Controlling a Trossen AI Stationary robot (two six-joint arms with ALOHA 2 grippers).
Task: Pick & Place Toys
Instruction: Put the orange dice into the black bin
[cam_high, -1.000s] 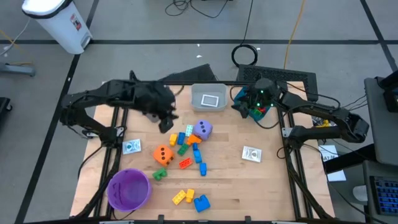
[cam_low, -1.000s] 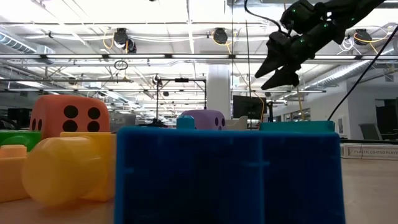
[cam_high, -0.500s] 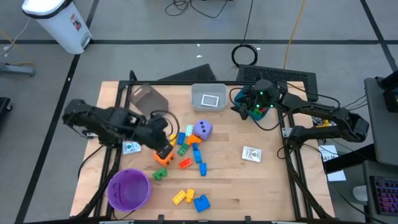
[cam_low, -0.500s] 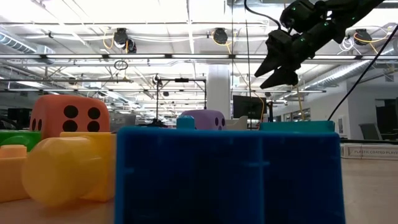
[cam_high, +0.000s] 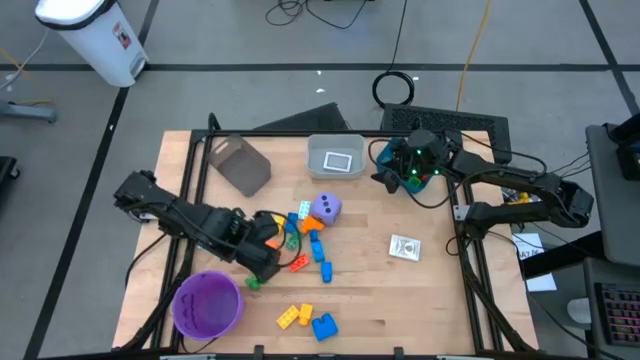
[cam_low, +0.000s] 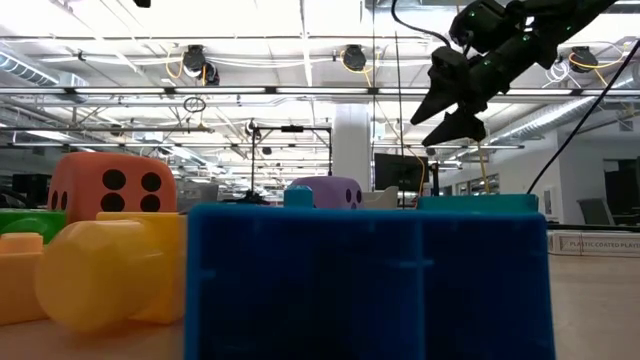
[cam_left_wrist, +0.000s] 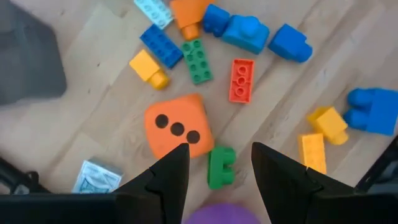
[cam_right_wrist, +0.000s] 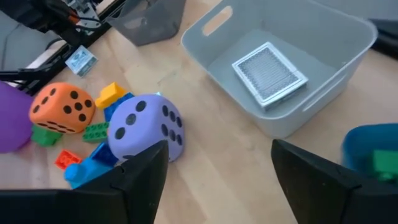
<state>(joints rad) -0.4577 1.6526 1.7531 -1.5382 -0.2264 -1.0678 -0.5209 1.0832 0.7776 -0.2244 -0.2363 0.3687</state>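
Observation:
Small bricks lie in a loose pile mid-table (cam_high: 305, 240). The orange die (cam_left_wrist: 177, 127) and a green brick (cam_left_wrist: 221, 167) lie on the wood below my left gripper (cam_left_wrist: 219, 152), which is open, with a finger standing to either side above the green brick; it also shows in the high view (cam_high: 258, 266). The purple die (cam_high: 325, 208) rests by the pile. My right gripper (cam_high: 385, 178) hangs open and empty high up at the far right, beside the teal bin (cam_high: 402, 160); the low view (cam_low: 447, 112) shows its fingers spread.
A white bin (cam_high: 335, 157) at the far middle holds a card (cam_right_wrist: 269, 73). A grey bin (cam_high: 240, 165) stands at the far left and a purple bowl (cam_high: 208, 303) at the near left. A card (cam_high: 405, 247) lies on the right. Yellow (cam_high: 293, 317) and blue (cam_high: 324, 326) bricks lie near the front.
My left gripper has swung from above the grey bin toward the table's near edge and down, and now stands over the green brick beside the orange die. The grey bin has come into view. My right arm has kept still.

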